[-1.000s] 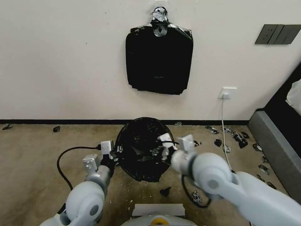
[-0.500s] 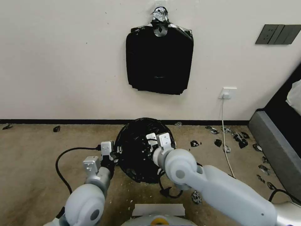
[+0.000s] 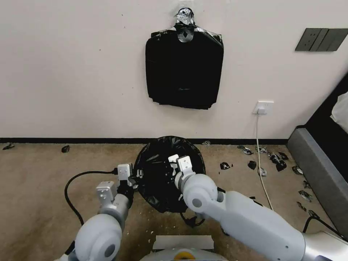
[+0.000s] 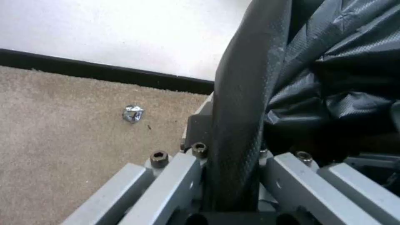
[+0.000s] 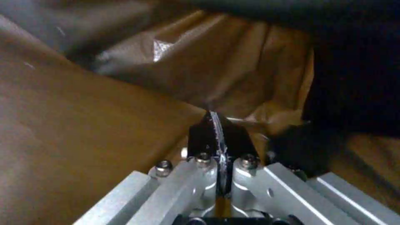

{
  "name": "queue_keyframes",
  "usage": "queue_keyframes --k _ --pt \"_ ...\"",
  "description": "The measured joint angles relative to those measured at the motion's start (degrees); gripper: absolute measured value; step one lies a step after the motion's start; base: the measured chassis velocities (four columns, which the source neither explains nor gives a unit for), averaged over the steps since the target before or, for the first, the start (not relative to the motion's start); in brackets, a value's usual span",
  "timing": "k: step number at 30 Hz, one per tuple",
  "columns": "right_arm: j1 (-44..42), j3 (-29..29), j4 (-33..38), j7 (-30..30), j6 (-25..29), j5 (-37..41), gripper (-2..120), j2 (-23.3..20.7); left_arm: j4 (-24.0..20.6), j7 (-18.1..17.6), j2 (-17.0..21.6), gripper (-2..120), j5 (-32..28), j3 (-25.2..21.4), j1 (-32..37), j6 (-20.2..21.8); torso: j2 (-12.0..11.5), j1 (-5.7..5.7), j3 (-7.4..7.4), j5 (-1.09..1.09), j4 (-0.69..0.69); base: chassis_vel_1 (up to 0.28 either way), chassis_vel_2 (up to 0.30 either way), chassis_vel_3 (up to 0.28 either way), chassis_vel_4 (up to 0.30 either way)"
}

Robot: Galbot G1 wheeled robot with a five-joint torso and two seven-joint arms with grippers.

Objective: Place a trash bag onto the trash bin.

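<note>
bag on bin, seating step: both grippers clamped on film.

left gripper (image 4: 233, 187) pinches the bag (image 3: 159, 170) at the bin's left rim; right gripper (image 5: 218, 150) is inside the bin mouth, jaws closed on a thin fold. bin itself is hidden under the bag. next, i'd judge: press the liner down, then release without dragging it off. tan carpet (image 3: 43, 188), black scraps right of bin, bag stack (image 3: 184, 69) on the wall above bin.

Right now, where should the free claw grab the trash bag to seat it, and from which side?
Grip the slack hem of the trash bag on the robot's right side of the bin's mouth, coming down from above. The left claw already pinches the left edge, so the opposite rim is probably loosest. The right claw, shut, sits inside the mouth, close to that hem.
</note>
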Motion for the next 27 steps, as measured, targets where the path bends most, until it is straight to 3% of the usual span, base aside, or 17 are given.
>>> queue_keyframes --k 27 --pt "2.27 -4.43 -7.78 -3.17 -2.84 -9.57 0 0.78 -0.87 0.27 -0.60 3 -0.19 1.02 0.98 0.22 0.00 0.00 0.00 0.00 0.00 0.000 0.000 0.000 0.000"
